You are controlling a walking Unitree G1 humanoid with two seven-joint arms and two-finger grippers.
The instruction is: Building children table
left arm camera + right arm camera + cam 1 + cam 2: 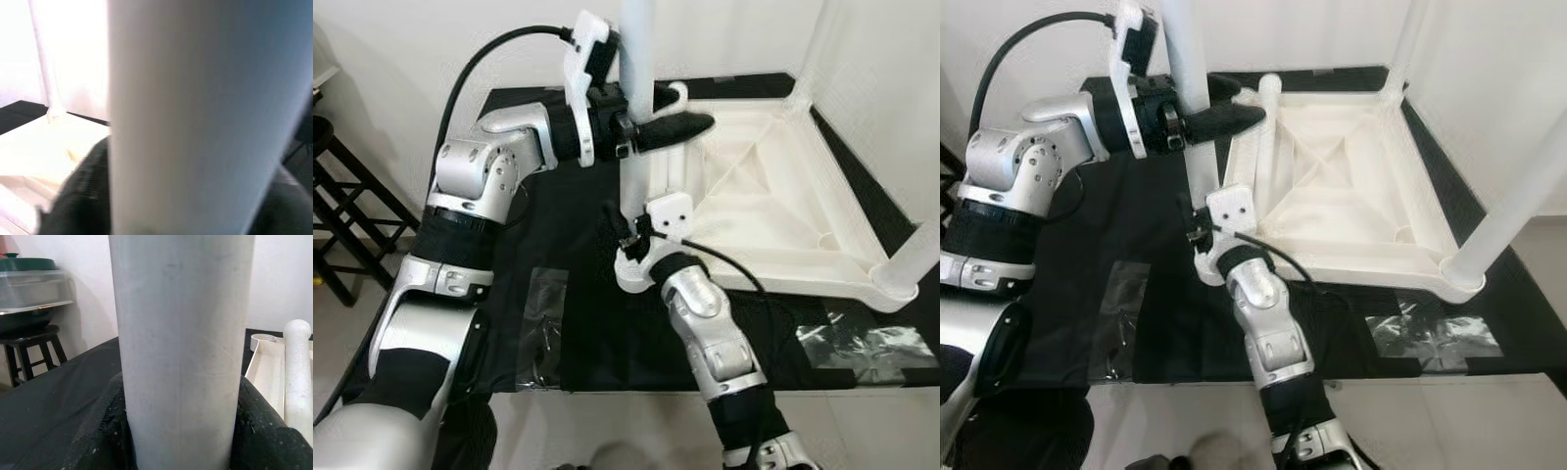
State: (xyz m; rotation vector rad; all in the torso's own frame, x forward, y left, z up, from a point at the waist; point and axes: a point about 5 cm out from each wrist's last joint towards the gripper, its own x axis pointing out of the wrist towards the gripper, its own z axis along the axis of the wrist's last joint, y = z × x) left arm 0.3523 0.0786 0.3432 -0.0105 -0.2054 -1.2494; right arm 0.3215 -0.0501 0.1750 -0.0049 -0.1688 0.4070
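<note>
Both sets of jaws are gripping the same white table leg (634, 59), which is standing upright. Higher up, the left gripper (674, 127) is reaching across from the left, its black fingers (1224, 119) closing around the leg on either side. Lower down, the right gripper (628, 230) is clamping the leg near its base; in the right wrist view the leg is sitting tight between the two dark pads (105, 431).

Just beyond both grippers, the white tabletop (1332, 196) is lying upside down on the desk (558, 294), which is covered in black cloth. The held leg is standing at the tabletop's near left corner. Other white legs are sticking up from its corners: one at the near right (1518, 196) and one at the far right (822, 49). A loose white leg is lying on the tabletop just beside the held leg.

Off to the left of the left arm, a dark stool (29, 347) is carrying a clear lidded container (34, 286).
</note>
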